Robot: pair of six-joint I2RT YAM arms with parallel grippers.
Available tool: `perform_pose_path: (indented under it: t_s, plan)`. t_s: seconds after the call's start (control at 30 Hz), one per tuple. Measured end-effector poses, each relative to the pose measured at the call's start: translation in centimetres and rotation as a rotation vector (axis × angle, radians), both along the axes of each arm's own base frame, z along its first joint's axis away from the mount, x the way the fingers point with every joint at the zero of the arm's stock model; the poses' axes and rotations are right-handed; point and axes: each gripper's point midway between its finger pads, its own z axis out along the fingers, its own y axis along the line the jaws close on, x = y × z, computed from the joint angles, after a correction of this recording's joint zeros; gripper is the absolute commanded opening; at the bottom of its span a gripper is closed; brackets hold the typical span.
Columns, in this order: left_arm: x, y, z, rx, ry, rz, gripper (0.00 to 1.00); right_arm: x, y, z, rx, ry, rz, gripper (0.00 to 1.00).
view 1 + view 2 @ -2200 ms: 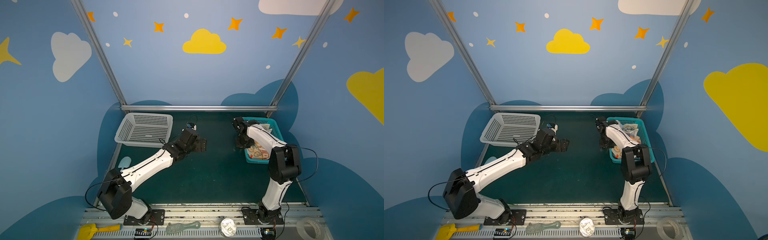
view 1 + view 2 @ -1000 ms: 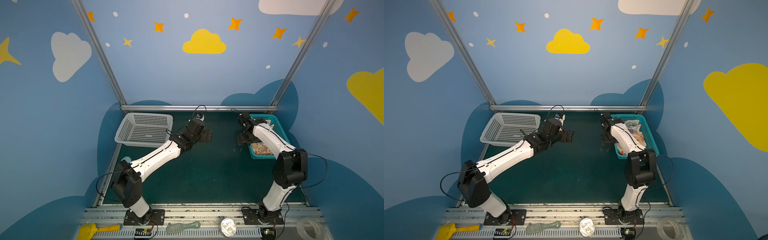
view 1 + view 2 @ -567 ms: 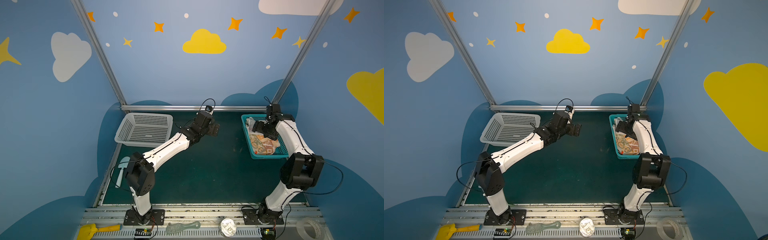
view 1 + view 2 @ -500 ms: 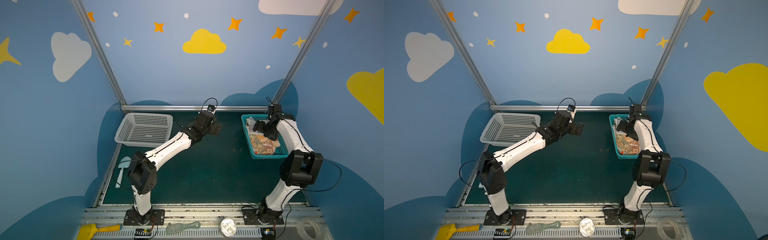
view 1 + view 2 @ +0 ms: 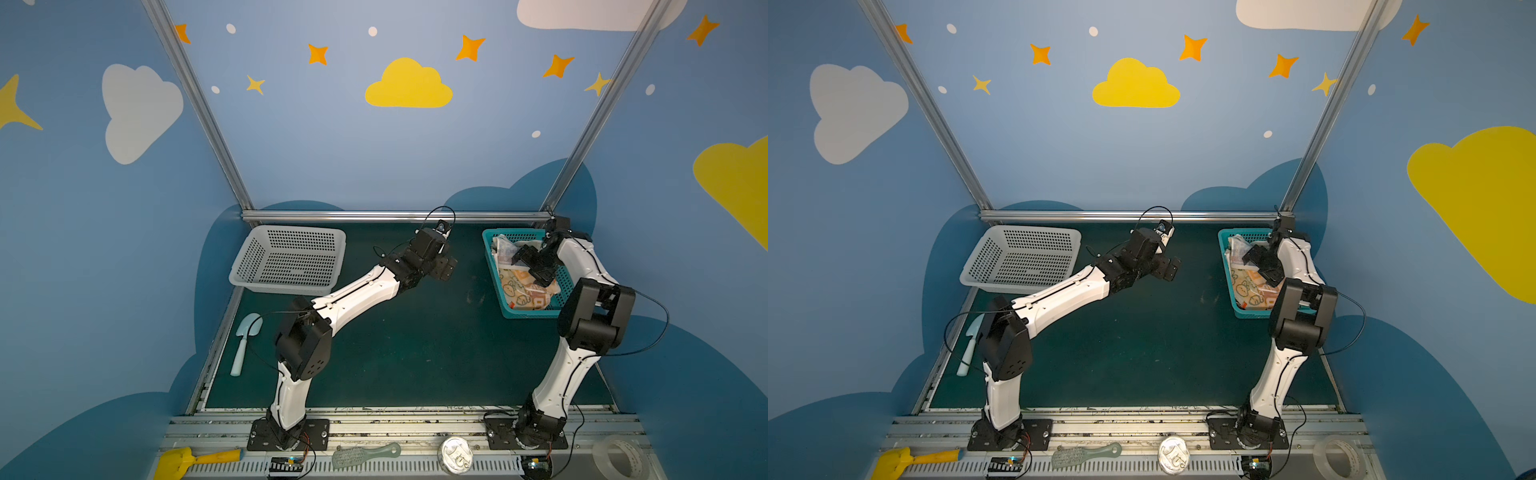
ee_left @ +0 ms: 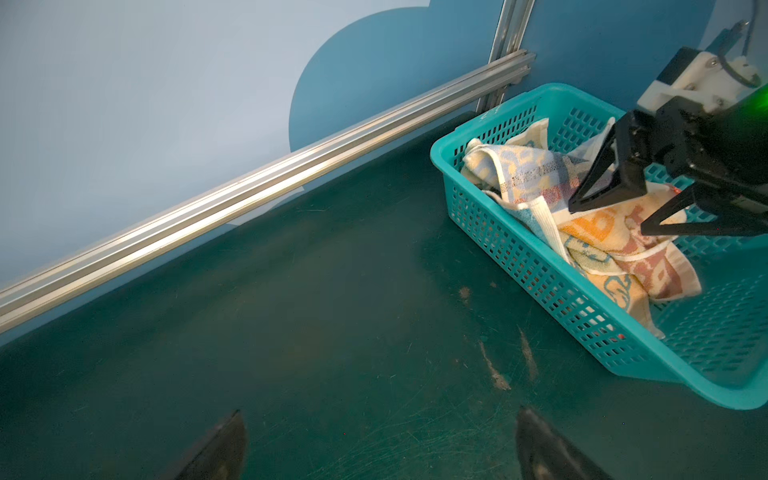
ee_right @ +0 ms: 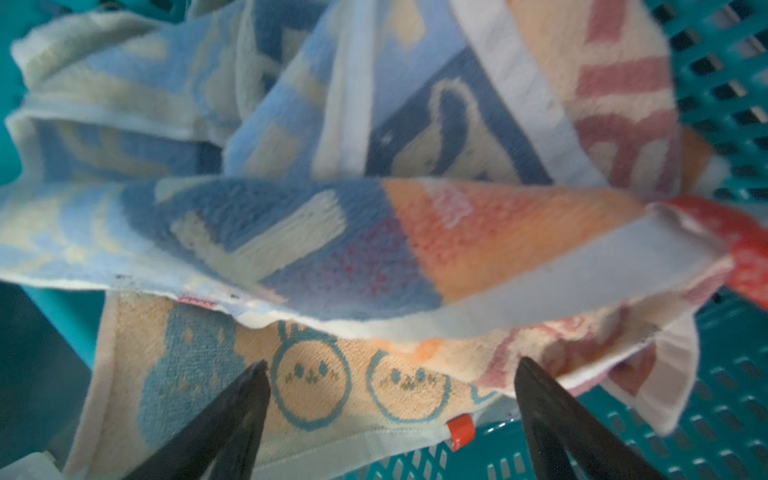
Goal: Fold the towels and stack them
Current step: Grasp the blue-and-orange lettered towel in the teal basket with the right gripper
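Blue cloud walls ring the green table [image 5: 415, 340]. Crumpled towels [image 6: 536, 174] lie in the teal basket [image 6: 519, 266], just under the right end effector [image 6: 611, 217], which is spread wide and empty. The left end effector [image 6: 380, 413] hangs wide beside the basket. This looks like the first pick-up: next, pinch one towel edge and lift.

Blue walls [image 5: 332, 158] w/ yellow & white clouds [image 5: 408, 85], orange stars [image 5: 318, 54]; dark green mat [image 5: 415, 349] floor; alu rail [image 5: 395, 216] along far edge.
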Motion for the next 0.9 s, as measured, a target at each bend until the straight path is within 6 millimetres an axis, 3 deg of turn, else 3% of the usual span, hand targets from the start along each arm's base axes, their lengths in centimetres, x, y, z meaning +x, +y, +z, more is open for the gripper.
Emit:
perform_pose_path:
  t_s: [0.27,0.43,0.53,0.7,0.77,0.9]
  plan:
    - [0.4,-0.3,-2.2,0.028,0.024,-0.003,1.00,1.1,-2.1,-0.3,0.026,-0.045,-0.056,0.85]
    - [0.5,-0.2,-2.6,0.038,0.026,-0.003,1.00,2.0,-2.3,-1.2,0.049,-0.053,-0.066,0.71]
    - [0.7,-0.1,-2.6,0.043,0.023,-0.002,1.00,2.7,-2.4,-1.5,0.072,-0.064,-0.069,0.60]
    - [1.1,0.4,-2.7,0.047,0.023,0.008,0.99,3.7,-2.8,-1.1,0.084,-0.093,-0.072,0.35]
    - [1.3,0.6,-2.8,0.048,0.024,0.014,1.00,4.0,-2.8,-0.9,0.084,-0.104,-0.073,0.20]
    - [1.6,1.3,-3.0,0.055,0.030,0.036,1.00,4.1,-2.8,-0.8,0.079,-0.108,-0.065,0.02]
